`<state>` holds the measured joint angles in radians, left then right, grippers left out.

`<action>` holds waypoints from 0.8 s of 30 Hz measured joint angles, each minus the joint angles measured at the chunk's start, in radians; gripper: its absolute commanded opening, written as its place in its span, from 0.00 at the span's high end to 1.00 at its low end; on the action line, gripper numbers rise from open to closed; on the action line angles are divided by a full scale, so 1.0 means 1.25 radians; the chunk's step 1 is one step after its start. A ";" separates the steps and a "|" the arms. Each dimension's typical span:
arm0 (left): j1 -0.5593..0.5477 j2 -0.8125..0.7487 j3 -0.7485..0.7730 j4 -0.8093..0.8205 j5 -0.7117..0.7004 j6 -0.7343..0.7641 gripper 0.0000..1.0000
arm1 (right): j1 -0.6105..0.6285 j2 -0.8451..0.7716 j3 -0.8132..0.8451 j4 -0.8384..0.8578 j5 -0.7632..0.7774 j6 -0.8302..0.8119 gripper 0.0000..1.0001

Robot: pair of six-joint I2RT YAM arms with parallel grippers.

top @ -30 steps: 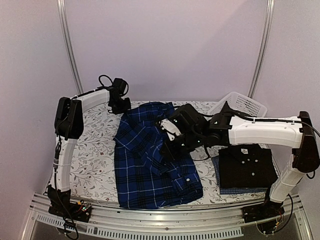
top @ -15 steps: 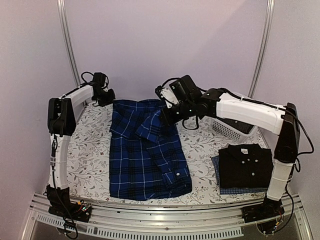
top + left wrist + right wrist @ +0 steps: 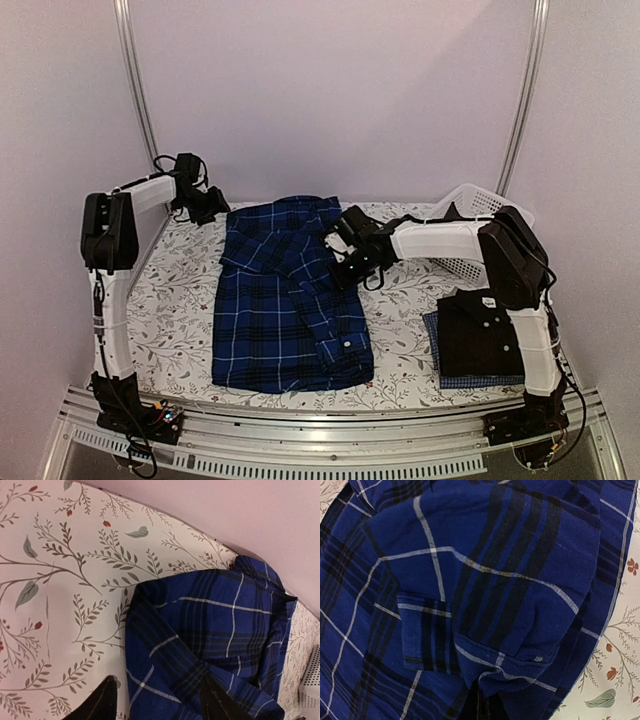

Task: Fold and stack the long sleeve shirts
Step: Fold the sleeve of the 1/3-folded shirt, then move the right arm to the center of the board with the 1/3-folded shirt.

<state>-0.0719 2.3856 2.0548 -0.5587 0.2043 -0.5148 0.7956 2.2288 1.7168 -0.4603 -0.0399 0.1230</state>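
- The right gripper [image 3: 346, 262] has dropped low onto the right edge of the plaid shirt [image 3: 285, 310]; it is clenched.
- The left gripper [image 3: 160, 705] is spread apart at the shirt's far left corner.
- The shirt lies flat mid-table [image 3: 170, 300].

We're in a robot lab cell, and the rig gives it away. The left arm [image 3: 110, 300] and the right arm [image 3: 535, 340], both white and black, stand bolted to a slotted aluminium rail [image 3: 330, 455] along the near edge. There's exposed wiring [image 3: 150, 415] at their bases. A plain pale lilac backdrop [image 3: 330, 100] walls in the back and both sides. It's framed by a straight metal pole on the left [image 3: 135, 90] and another on the right [image 3: 525, 90]. The surface [image 3: 180, 300] wears a floral printed cloth. On it lie a plaid shirt [image 3: 285, 300], a folded black shirt [image 3: 490, 335] and a white lattice basket [image 3: 485, 207].
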 measured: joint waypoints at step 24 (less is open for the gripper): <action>-0.250 -0.953 -1.135 0.187 0.024 -0.289 0.48 | 0.002 -0.117 -0.339 0.234 -0.197 0.129 1.00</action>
<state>-0.3840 1.1946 0.6365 -0.3244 0.2348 -0.8761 0.7979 2.0819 1.2930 -0.1673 -0.2859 0.2848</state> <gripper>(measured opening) 0.524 0.005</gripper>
